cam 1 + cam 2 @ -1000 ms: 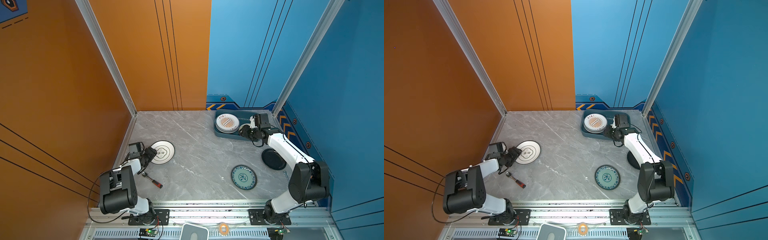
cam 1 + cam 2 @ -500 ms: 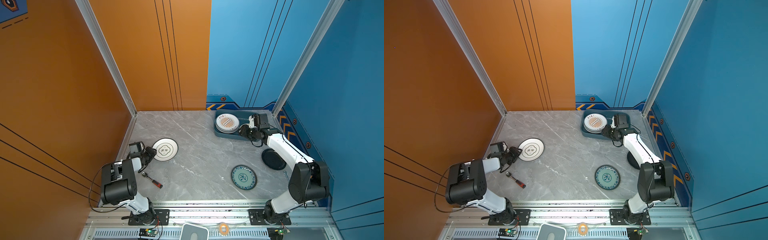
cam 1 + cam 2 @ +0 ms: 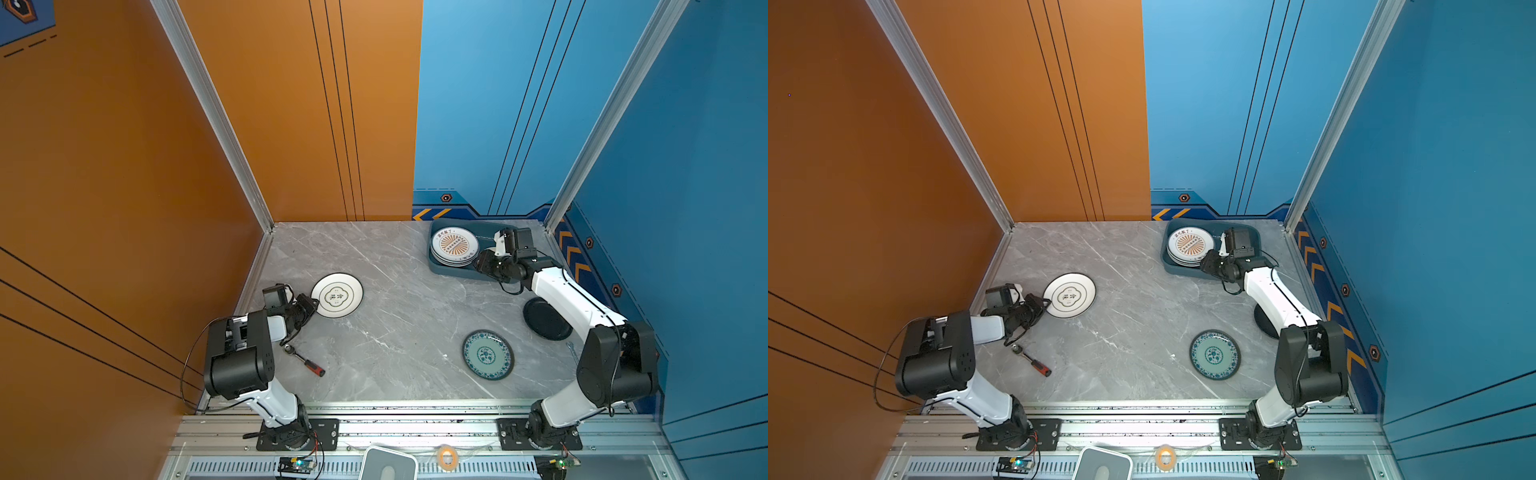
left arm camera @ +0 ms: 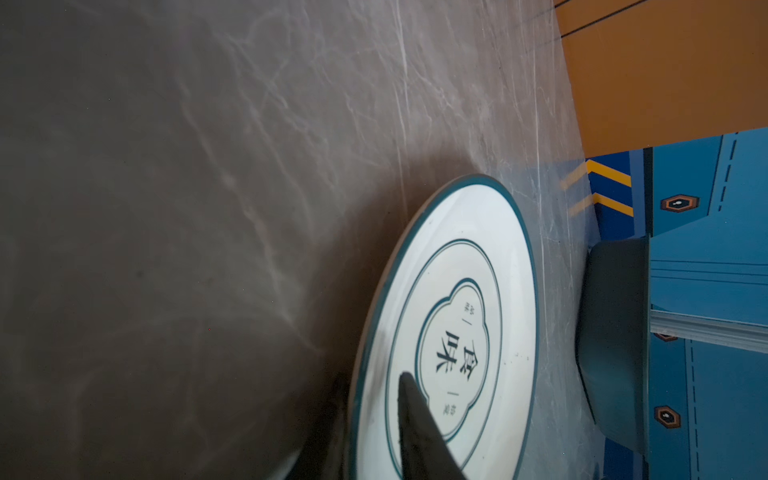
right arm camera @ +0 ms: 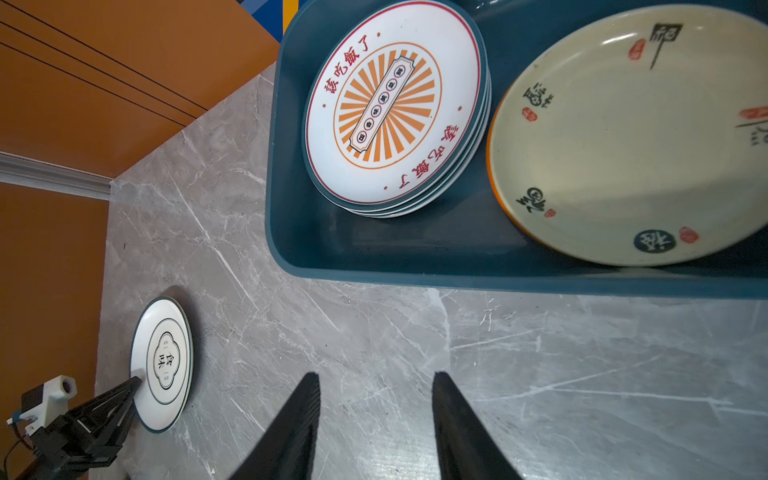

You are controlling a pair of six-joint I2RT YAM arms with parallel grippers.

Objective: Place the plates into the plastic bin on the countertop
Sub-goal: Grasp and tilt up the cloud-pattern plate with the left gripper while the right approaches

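Note:
A white plate with dark green rings [image 3: 336, 295] [image 4: 478, 291] lies at the left of the grey marble countertop [image 3: 395, 324]. My left gripper [image 3: 313, 305] [image 4: 372, 386] is shut on its near rim, one finger [image 4: 415, 424] on top and the other underneath. The dark teal plastic bin [image 3: 440, 268] [image 5: 415, 278] at the back right holds a stack topped by an orange-sunburst plate [image 5: 395, 104] and a cream plate [image 5: 623, 137]. My right gripper [image 3: 482, 262] [image 5: 376, 378] hangs open over bare countertop beside the bin's front wall. A teal-patterned plate [image 3: 487, 354] and a black plate [image 3: 544, 320] lie on the countertop.
A red-handled ratchet wrench lies near the left arm. My right arm covers part of the black plate. Orange and blue walls close in three sides, and an aluminium rail [image 3: 415, 405] runs along the front edge.
My left gripper has closed on the white plate's rim, and the plate has shifted a little to the right and back. The right arm has not moved.

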